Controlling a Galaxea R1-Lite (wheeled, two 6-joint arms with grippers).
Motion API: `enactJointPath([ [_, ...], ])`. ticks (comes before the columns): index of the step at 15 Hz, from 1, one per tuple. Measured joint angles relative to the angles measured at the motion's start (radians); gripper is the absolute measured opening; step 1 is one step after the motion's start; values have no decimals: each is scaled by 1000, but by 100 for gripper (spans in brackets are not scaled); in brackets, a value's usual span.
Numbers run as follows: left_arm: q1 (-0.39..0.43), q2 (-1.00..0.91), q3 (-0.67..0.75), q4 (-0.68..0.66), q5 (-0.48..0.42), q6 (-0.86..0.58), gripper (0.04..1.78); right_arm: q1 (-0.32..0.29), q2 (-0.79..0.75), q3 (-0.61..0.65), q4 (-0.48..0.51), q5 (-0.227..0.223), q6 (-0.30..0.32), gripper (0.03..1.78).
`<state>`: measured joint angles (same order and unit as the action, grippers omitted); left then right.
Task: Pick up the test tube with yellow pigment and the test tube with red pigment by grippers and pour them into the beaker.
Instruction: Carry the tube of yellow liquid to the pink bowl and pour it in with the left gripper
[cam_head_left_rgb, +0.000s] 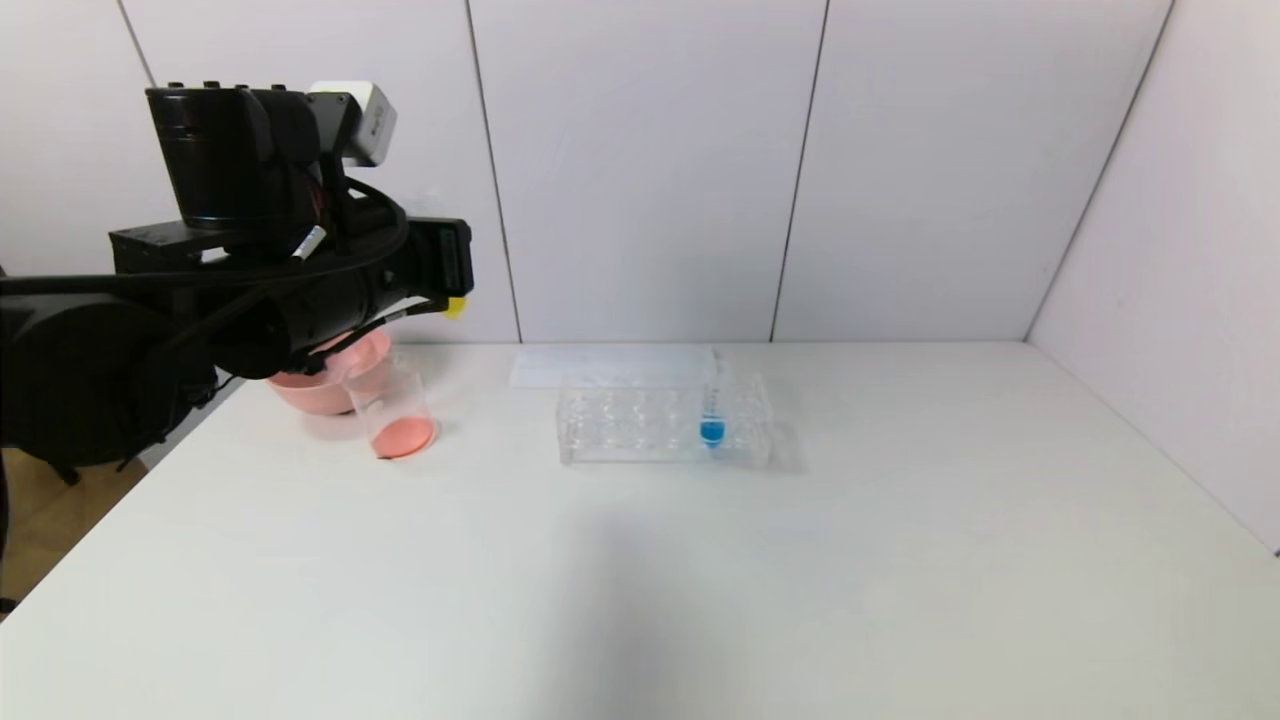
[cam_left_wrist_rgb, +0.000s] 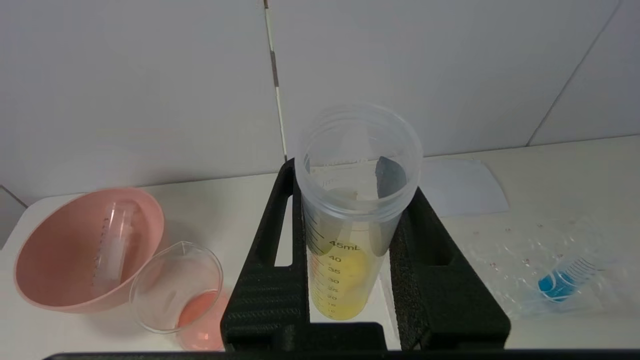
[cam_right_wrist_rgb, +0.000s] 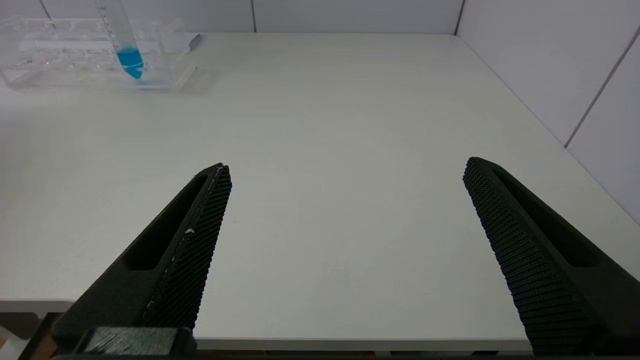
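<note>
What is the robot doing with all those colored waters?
The left gripper is holding the test tube with yellow pigment up above the beaker, which already has reddish liquid in it. An empty tube lies in the pink bowl. The blue tube waits in the rack. The right gripper rests open.

White bench (cam_head_left_rgb: 700, 580). On it: pink bowl (cam_head_left_rgb: 310, 392), beaker (cam_head_left_rgb: 392, 410) just beside. Clear rack (cam_head_left_rgb: 640, 425) and paper sheet (cam_head_left_rgb: 610, 367) farther right.

Yellow liquid tints the test tube with yellow pigment (cam_left_wrist_rgb: 345, 280) — pink-orange fills the beaker (cam_head_left_rgb: 392, 408) — bowl (cam_left_wrist_rgb: 55, 250) pink.
</note>
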<state>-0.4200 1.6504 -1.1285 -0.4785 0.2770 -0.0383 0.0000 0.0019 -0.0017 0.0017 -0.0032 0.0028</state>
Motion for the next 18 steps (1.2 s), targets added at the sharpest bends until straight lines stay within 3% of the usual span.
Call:
enactJointPath([
  [5,77,53,-21,-7,-26,-1,47,0,0,0,0,0,0,170],
  [9,156,89,-34,-11,-97,-3,47,0,0,0,0,0,0,170],
  [18,353,124,-41,-11,-120,2,47,0,0,0,0,0,0,170],
])
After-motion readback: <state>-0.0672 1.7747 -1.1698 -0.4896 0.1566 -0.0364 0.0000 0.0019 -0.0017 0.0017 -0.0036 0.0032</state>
